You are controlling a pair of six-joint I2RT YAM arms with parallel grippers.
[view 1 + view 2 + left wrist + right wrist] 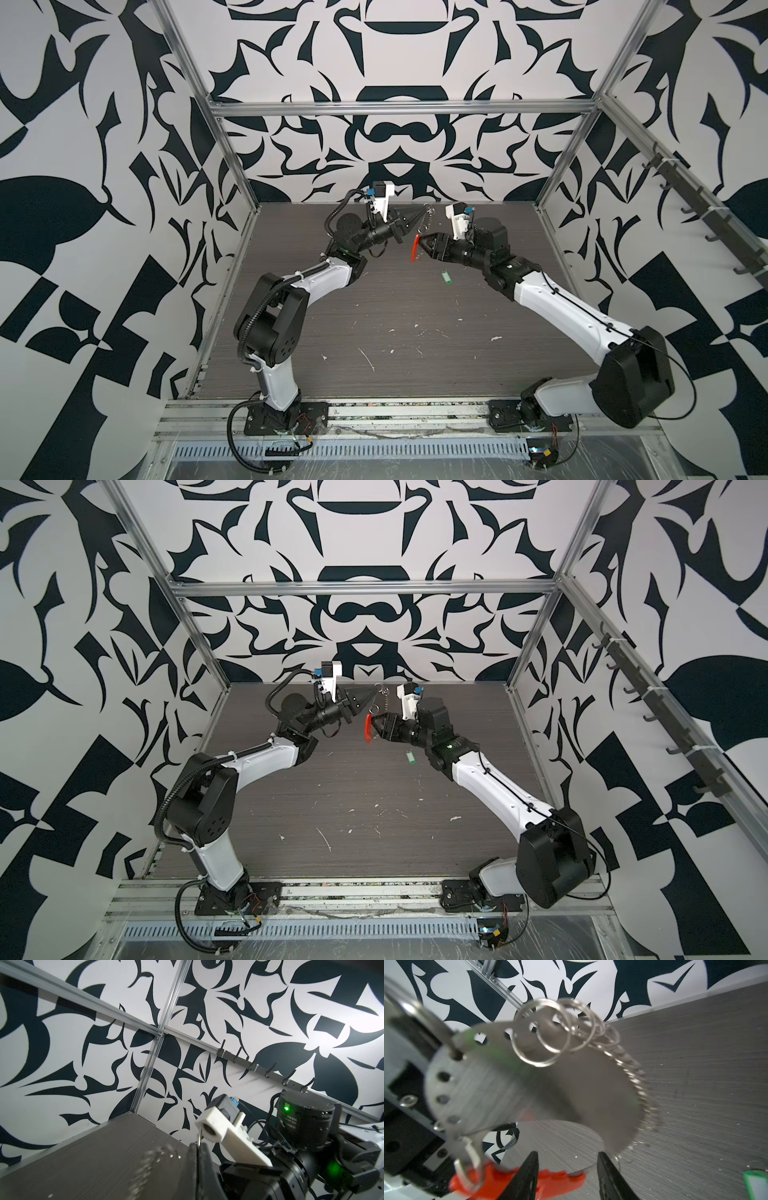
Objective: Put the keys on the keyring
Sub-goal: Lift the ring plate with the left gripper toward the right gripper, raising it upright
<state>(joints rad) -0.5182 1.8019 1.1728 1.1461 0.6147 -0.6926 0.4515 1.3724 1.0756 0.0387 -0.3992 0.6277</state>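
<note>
Keys on tabletop near right end effector, keyring between its jaws

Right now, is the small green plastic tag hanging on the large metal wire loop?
No, the small green plastic tag lies on the dark table, apart from the metal wire loop.

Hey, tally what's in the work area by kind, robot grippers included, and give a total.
Large metal keyring strung with silvery rings and a curved red plastic segment: 1
Small oblong green plastic key tag with white label: 1
Black parallel grippers, left gripper and right gripper: 2
Total: 4
</note>
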